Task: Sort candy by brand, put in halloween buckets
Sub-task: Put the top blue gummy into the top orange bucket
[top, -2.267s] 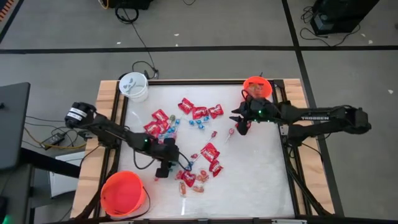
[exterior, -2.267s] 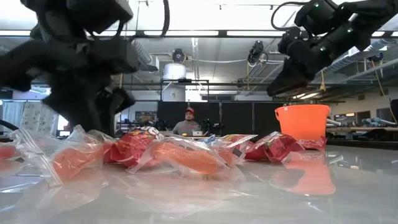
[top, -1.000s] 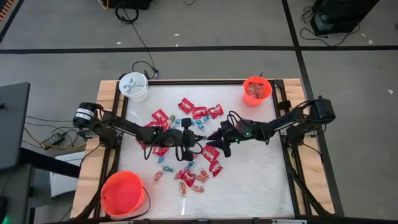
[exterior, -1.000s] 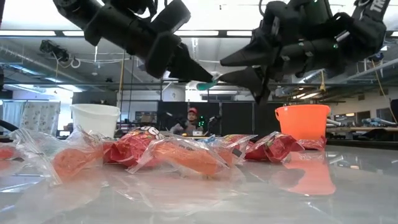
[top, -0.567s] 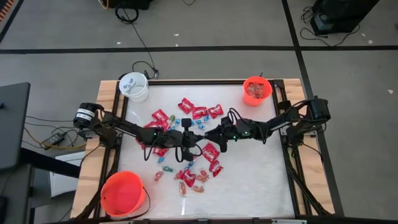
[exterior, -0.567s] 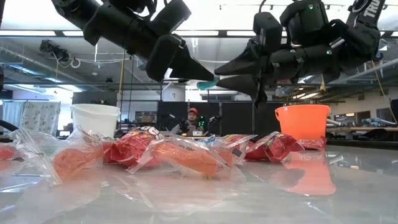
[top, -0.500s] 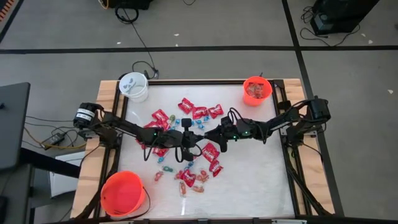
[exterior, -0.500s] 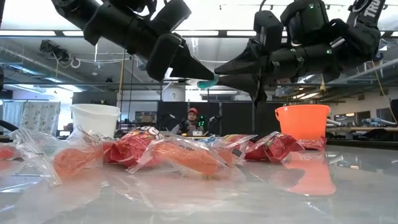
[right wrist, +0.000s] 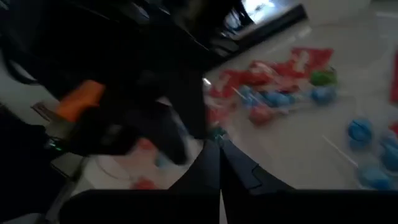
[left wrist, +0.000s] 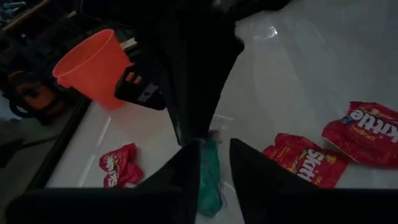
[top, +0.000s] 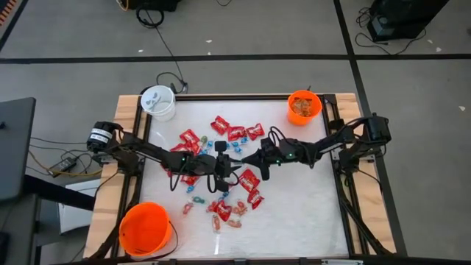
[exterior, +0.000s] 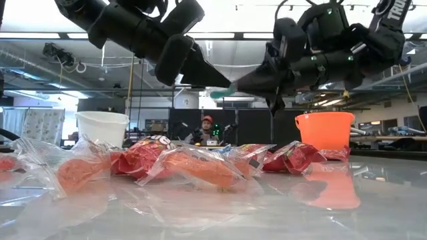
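Note:
A green-wrapped candy [left wrist: 209, 177] hangs in the air over the middle of the table, between my two grippers, which meet tip to tip. My left gripper [left wrist: 214, 165] comes from the table's left, its fingers parted on either side of the candy. My right gripper [right wrist: 219, 149] comes from the right and is shut on the candy's end. Red packets, blue pieces and clear-wrapped sweets [top: 221, 158] lie on the table below. The white bucket [top: 158, 103], small orange bucket [top: 304, 107] and larger orange bucket [top: 145, 230] stand at the table's edges. My left gripper has the candy between its parted fingers, close beside one finger [left wrist: 186, 168]; I cannot tell whether that finger touches it. My right gripper pinches the candy's far end [left wrist: 207, 144] at its fingertips, coming nearly level from the table's right. The candy is lifted clear of the table.
The candy pile [exterior: 180, 163] spreads over the table's middle, under both arms. A person [exterior: 207, 128] sits in the room behind the table. Bare table shows at the near right [top: 309, 213].
My right gripper has moved a little toward the left gripper and shut its fingers on the green candy held there. The left arm has risen and moved across, lifting the candy into the air.

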Controlling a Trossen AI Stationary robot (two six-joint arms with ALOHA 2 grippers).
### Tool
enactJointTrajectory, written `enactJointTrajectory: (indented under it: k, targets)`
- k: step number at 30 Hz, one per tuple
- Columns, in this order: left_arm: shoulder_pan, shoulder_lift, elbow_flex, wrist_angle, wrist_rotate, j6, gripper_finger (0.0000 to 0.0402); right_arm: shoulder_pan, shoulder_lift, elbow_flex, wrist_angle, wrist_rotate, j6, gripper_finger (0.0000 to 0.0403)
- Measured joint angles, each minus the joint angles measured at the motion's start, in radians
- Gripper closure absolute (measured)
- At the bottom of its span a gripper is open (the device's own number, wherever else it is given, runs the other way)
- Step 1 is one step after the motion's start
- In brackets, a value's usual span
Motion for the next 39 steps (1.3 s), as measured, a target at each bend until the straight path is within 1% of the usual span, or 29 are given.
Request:
enactJointTrajectory:
  k: [4,7,11,14,15,17,20,24,28,32,36,39]
  targets:
    - [-0.001,-0.002,0.003,-0.003,0.008,-0.066,0.0288,-0.042,-0.002,0.000,-0.103,0.014,-0.001,0.0399]
    - [0.004,-0.017,0.003,-0.058,0.007,-0.122,0.0287,-0.080,-0.024,0.000,-0.199,0.037,-0.032,0.0400]
    - [0.030,-0.058,0.003,-0.220,0.003,-0.197,0.0286,-0.129,-0.091,0.000,-0.352,0.128,-0.103,0.0400]
    - [0.048,-0.089,0.002,-0.342,0.001,-0.260,0.0286,-0.160,-0.171,0.000,-0.476,0.193,-0.163,0.0400]
    - [0.051,-0.098,-0.001,-0.359,0.000,-0.274,0.0286,-0.172,-0.203,0.001,-0.526,0.209,-0.181,0.0400]
    - [0.051,-0.127,-0.028,-0.336,0.007,-0.275,0.0286,-0.196,-0.268,0.019,-0.648,0.234,-0.210,0.0400]
    - [0.049,-0.187,-0.094,-0.249,0.011,-0.276,0.0286,-0.224,-0.361,0.057,-0.810,0.267,-0.249,0.0400]
    - [0.062,-0.285,-0.207,-0.152,0.008,-0.296,0.0286,-0.243,-0.464,0.114,-0.972,0.292,-0.303,0.0400]
    - [0.063,-0.347,-0.313,-0.043,0.007,-0.334,0.0286,-0.270,-0.539,0.183,-1.119,0.361,-0.355,0.0400]
    - [0.063,-0.369,-0.388,0.034,-0.009,-0.358,0.0286,-0.317,-0.565,0.257,-1.262,0.434,-0.379,0.0400]
    - [0.063,-0.361,-0.412,0.060,-0.028,-0.345,0.0286,-0.367,-0.560,0.331,-1.387,0.446,-0.389,0.0400]
    - [0.063,-0.349,-0.416,0.058,-0.028,-0.332,0.0286,-0.390,-0.556,0.371,-1.440,0.442,-0.427,0.0400]
